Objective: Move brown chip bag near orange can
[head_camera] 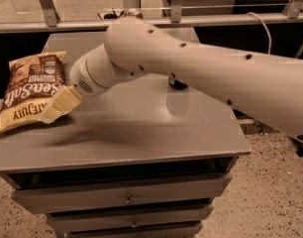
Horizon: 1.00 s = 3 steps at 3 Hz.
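The brown chip bag (28, 89) lies flat at the left edge of the grey cabinet top (141, 128), its "Sea Salt" panel facing up. My gripper (60, 105) is low over the cabinet top at the bag's right edge, at or touching its lower right corner. My thick cream arm (201, 68) reaches in from the right across the back of the top. The orange can's top shows just above my arm at the back.
A dark can base (177, 85) peeks out under my arm at the middle back; the rest of that can is covered. The cabinet has drawers (126, 198) below its front edge. A metal rail (57, 25) runs behind it. Speckled floor lies to the right.
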Each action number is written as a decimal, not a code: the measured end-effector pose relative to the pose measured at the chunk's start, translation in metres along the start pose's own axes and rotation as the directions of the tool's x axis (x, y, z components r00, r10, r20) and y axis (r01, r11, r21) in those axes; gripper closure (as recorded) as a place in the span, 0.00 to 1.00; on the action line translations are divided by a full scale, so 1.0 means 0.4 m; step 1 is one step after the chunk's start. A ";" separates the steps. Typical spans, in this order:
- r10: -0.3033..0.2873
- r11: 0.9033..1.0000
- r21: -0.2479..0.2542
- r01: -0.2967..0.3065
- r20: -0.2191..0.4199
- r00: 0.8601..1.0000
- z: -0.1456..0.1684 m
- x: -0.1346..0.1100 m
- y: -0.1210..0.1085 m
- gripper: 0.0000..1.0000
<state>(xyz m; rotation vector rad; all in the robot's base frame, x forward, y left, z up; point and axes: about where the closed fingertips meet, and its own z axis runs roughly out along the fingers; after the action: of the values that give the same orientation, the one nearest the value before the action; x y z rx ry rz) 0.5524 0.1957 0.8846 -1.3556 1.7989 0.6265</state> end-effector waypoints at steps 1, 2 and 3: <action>0.000 1.000 0.007 0.000 0.005 1.000 0.059 0.007 -0.024 0.00; 0.015 1.000 0.017 -0.015 0.008 1.000 0.098 0.016 -0.042 0.14; 0.052 0.998 0.040 -0.053 0.025 0.998 0.097 0.034 -0.058 0.37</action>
<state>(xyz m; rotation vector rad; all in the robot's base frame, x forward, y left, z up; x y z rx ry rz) 0.5842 0.2108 0.8530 -1.2726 1.8236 0.6276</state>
